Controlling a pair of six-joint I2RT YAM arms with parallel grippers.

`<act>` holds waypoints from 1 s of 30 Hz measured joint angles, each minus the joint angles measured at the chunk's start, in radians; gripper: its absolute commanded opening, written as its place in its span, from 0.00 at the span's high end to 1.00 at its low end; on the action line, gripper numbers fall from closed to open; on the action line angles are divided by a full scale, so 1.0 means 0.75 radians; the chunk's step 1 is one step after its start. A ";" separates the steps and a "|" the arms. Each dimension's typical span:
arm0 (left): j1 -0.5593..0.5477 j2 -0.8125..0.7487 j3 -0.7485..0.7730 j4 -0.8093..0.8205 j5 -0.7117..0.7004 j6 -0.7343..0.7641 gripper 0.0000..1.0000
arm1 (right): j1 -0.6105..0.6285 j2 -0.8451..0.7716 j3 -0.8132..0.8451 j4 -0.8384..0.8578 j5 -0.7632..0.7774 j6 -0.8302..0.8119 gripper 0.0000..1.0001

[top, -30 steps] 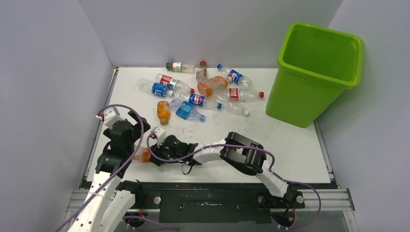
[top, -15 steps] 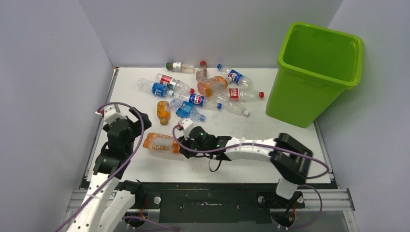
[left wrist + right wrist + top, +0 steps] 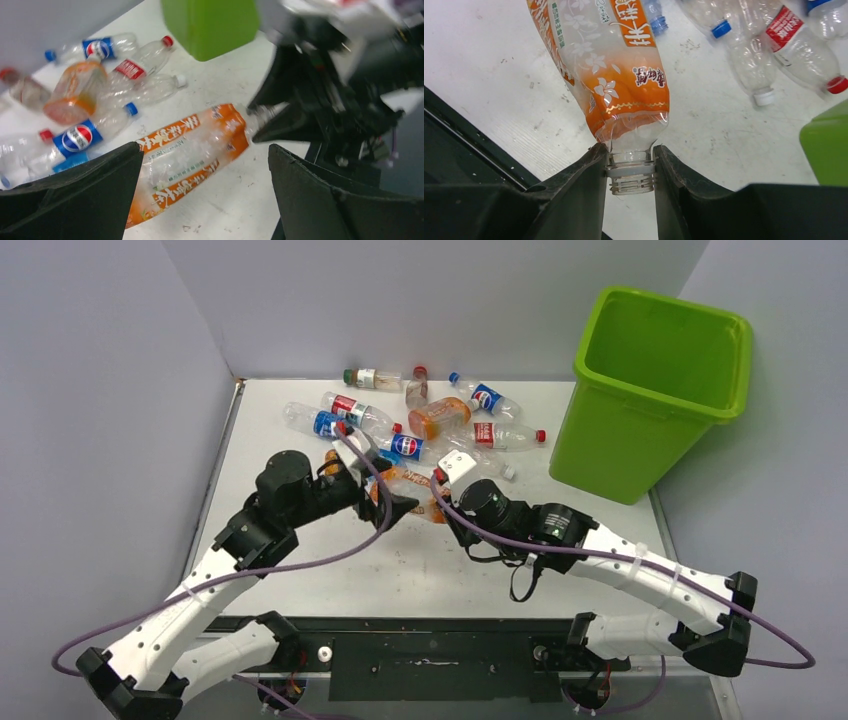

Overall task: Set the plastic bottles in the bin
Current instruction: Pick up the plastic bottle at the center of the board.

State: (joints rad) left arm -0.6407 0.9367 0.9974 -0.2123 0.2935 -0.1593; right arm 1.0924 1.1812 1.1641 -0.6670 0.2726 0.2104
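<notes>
we grip the orange-label bottle (image 3: 609, 75) by its neck in the right hand (image 3: 630, 157), mid-desk; the left hand (image 3: 206, 170) is spread open nearby. next the left hand must take hold of it, mid-desk.

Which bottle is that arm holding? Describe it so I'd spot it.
From the lime-green bin, look left to the table's middle. The bottle there is pinched at its neck in the jaws of the right arm; unlike its neighbours, it has an orange flowered label and no cap.
</notes>
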 measured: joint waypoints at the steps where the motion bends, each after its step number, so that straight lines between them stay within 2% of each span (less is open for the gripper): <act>1: -0.033 -0.019 0.007 -0.010 0.059 0.090 0.04 | -0.001 -0.014 0.025 -0.050 0.013 -0.006 0.95; 4: -0.101 -0.093 0.009 -0.070 0.184 0.357 0.04 | -0.001 -0.045 0.087 -0.160 0.021 -0.022 0.95; 8: -0.193 -0.130 0.009 -0.161 0.146 0.660 0.04 | -0.008 -0.078 0.111 -0.238 0.015 -0.026 0.95; 11: -0.278 -0.113 -0.001 -0.209 0.023 0.850 0.04 | -0.023 -0.090 0.123 -0.282 -0.010 -0.026 0.95; 18: -0.484 -0.068 -0.196 -0.161 -0.255 1.169 0.04 | -0.055 -0.091 0.192 -0.306 -0.137 -0.026 0.95; 26: -0.566 0.025 -0.318 0.140 -0.579 1.469 0.00 | -0.060 -0.091 0.252 -0.321 -0.269 -0.026 0.95; 29: -0.580 0.056 -0.358 0.254 -0.674 1.564 0.20 | -0.060 -0.091 0.260 -0.319 -0.306 -0.024 0.95; 30: -0.585 0.066 -0.369 0.283 -0.703 1.590 0.33 | -0.060 -0.091 0.260 -0.320 -0.309 -0.023 0.95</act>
State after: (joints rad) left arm -1.0794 0.9859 0.7208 -0.0002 -0.2340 1.0332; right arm 1.0477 1.1133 1.3590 -0.9070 0.0406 0.1928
